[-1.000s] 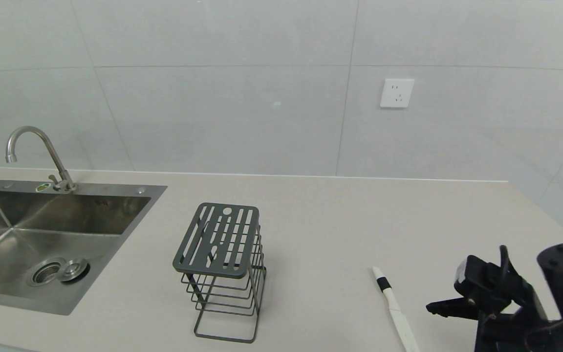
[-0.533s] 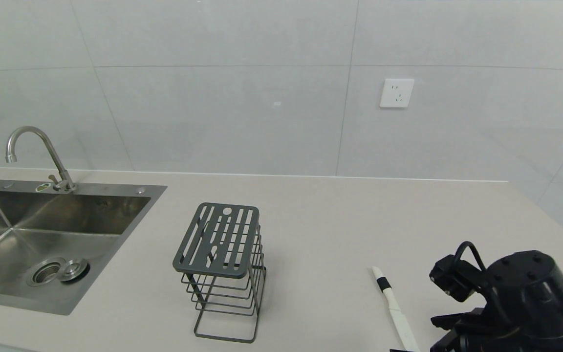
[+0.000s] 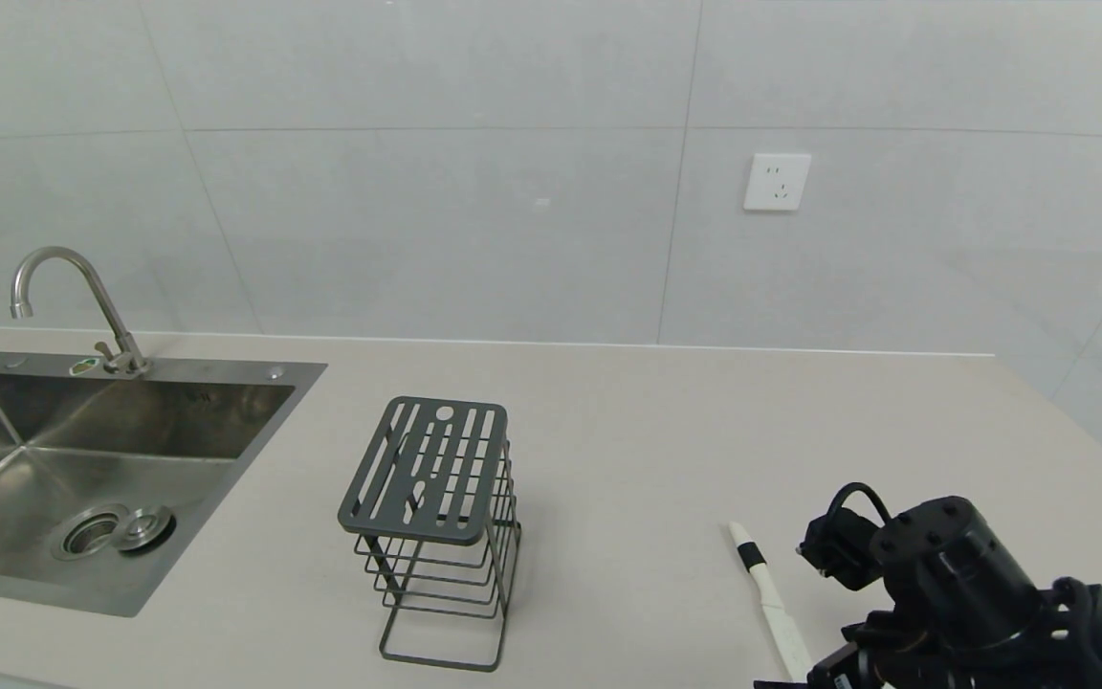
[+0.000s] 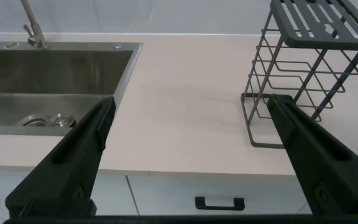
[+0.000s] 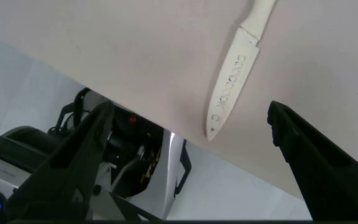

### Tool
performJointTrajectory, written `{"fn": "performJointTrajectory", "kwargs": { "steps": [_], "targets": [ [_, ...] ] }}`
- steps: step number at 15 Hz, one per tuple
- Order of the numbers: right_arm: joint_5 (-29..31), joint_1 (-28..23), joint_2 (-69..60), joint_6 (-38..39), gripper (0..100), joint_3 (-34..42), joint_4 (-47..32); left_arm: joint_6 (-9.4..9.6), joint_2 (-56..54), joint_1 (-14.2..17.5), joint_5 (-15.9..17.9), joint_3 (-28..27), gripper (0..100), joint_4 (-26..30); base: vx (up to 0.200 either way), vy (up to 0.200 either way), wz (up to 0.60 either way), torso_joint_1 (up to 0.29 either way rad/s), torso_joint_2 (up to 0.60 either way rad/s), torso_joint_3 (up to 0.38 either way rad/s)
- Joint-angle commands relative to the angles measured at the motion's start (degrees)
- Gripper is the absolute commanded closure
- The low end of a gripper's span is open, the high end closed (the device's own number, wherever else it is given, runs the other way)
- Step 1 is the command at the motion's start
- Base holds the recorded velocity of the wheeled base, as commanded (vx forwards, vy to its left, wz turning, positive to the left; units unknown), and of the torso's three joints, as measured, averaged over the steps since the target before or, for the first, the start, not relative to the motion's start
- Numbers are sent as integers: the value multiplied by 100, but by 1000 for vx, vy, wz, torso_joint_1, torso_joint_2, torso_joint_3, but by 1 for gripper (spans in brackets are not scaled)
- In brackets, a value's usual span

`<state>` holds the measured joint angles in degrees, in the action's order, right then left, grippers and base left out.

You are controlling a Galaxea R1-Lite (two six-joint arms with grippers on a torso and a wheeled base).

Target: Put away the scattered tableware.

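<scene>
Right end effector (image 5: 188,124), spread wide, has swung above the white black-banded knife (image 3: 767,588) near the counter's (image 3: 628,459) front edge; grasp likely next.

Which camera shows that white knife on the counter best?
The right wrist view: the knife lies close below, its whole blade plain. The head view shows it smaller and farther off, its tip out of sight. The left wrist view faces the rack and sink.

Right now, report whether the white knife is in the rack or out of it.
Out. The white knife lies flat on the counter, apart from the rack.
</scene>
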<state>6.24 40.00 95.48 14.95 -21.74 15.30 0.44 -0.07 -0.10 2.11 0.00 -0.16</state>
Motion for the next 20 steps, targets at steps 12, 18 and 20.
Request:
{"fn": "performJointTrajectory", "kwargs": {
  "steps": [12, 18, 20],
  "targets": [
    [176, -616, 1175, -44, 0, -103, 949, 0, 7, 1, 0, 0, 0, -2, 0, 0, 0, 0, 0, 0],
    [184, -888, 1667, -71, 0, -217, 1476, 0, 7, 1, 0, 0, 0, -2, 0, 0, 0, 0, 0, 0],
    [246, -871, 1887, -71, 0, -164, 1546, 0, 7, 1, 0, 0, 0, -2, 0, 0, 0, 0, 0, 0]
  ]
}}
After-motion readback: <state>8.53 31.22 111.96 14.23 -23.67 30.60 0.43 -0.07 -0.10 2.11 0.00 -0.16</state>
